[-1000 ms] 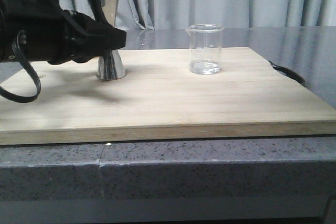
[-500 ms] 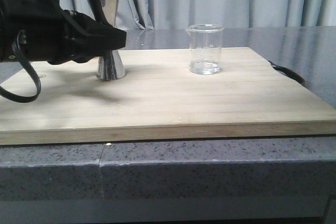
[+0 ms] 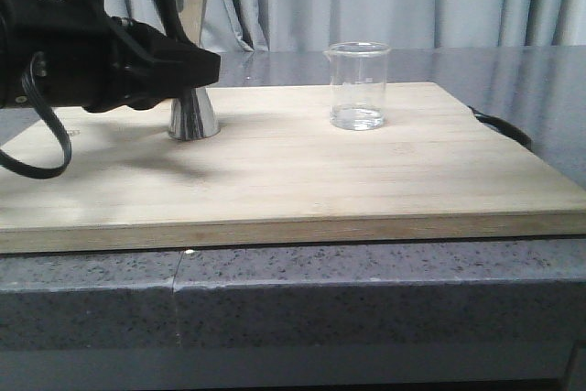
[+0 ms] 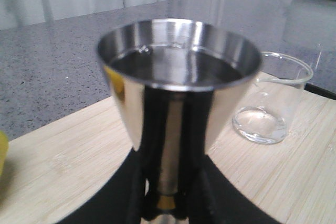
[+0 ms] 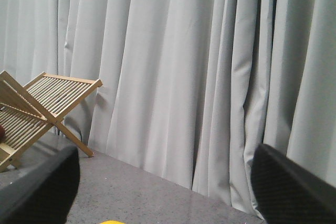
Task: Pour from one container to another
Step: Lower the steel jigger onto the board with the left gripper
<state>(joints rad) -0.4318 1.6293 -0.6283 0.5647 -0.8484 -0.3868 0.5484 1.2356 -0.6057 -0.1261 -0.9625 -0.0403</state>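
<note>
left claw [image 3: 206, 66]: closed around jigger [image 3: 188, 52] waist
beaker [image 3: 358, 85]: upright on board [image 3: 302, 167], apart
right claw [image 5: 168, 192]: fingers spread wide, empty

Desk [image 3: 366, 295]: grey speckled stone top, seam near front left.
Board [image 3: 293, 180]: pale wood, lies flat on desk.
Jigger [image 3: 190, 112]: steel, upright on board, rear left.
Beaker [image 3: 358, 86]: clear glass, upright on board, rear centre, well apart from jigger.
</note>
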